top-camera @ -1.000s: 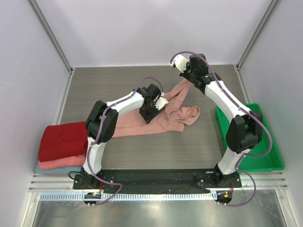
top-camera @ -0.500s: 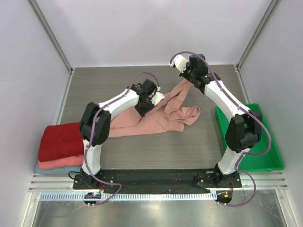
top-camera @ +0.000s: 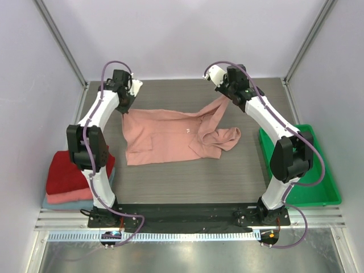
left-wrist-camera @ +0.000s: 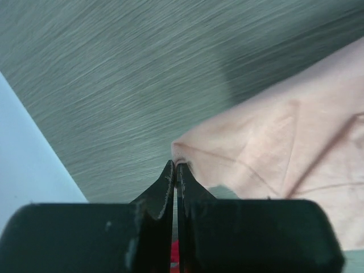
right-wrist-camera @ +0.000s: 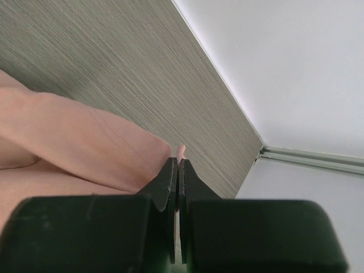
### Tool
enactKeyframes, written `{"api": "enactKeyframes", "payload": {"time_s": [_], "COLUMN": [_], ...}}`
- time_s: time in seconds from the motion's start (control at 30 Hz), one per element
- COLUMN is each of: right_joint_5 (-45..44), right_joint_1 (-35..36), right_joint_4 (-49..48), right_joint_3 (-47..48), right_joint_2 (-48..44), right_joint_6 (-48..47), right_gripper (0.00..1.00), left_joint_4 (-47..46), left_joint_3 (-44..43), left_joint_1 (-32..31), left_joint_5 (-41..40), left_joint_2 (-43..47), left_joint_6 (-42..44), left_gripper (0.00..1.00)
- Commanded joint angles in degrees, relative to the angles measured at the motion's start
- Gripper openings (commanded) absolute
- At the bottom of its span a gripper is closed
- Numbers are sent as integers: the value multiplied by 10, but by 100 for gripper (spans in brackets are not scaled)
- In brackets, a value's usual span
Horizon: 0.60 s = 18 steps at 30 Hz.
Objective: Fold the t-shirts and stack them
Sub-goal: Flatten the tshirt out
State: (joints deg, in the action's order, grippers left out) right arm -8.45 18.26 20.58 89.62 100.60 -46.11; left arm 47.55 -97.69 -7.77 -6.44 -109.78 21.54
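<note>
A dusty-pink t-shirt (top-camera: 165, 136) lies partly spread on the table, bunched at its right side. My left gripper (top-camera: 123, 109) is shut on the shirt's far left corner, seen pinched at its tips in the left wrist view (left-wrist-camera: 175, 165). My right gripper (top-camera: 220, 98) is shut on the shirt's far right corner and holds it well above the table; the cloth edge shows between its tips in the right wrist view (right-wrist-camera: 178, 159). A stack of folded shirts sits at the near left: dark red (top-camera: 68, 173) on top, salmon-pink (top-camera: 65, 197) under it, light-blue (top-camera: 54, 205) at the bottom.
A green plastic tray (top-camera: 318, 182) stands at the right edge of the table, partly behind the right arm. White walls close in the table at the back and both sides.
My left gripper has swung from the shirt's middle out to the far left, pulling the cloth with it. The shirt has opened out flat to the left. The right gripper has held still.
</note>
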Motion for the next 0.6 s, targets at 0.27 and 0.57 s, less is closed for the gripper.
{"api": "enactKeyframes", "payload": {"time_s": [0.27,0.57], "right_joint_5": [-4,-4], "right_joint_1": [-1,-1], "right_joint_4": [-25,-25], "right_joint_3": [31,23], "right_joint_2": [4,2], "right_joint_6": [15,14], "right_gripper": [1,1], "left_joint_4": [-50,-81], "left_joint_3": [-122,-90], "left_joint_1": [28,14], "left_joint_5": [-88,-110], "left_joint_2": [-119,-42], "left_joint_6": [32,-4], "left_gripper": [0,61]}}
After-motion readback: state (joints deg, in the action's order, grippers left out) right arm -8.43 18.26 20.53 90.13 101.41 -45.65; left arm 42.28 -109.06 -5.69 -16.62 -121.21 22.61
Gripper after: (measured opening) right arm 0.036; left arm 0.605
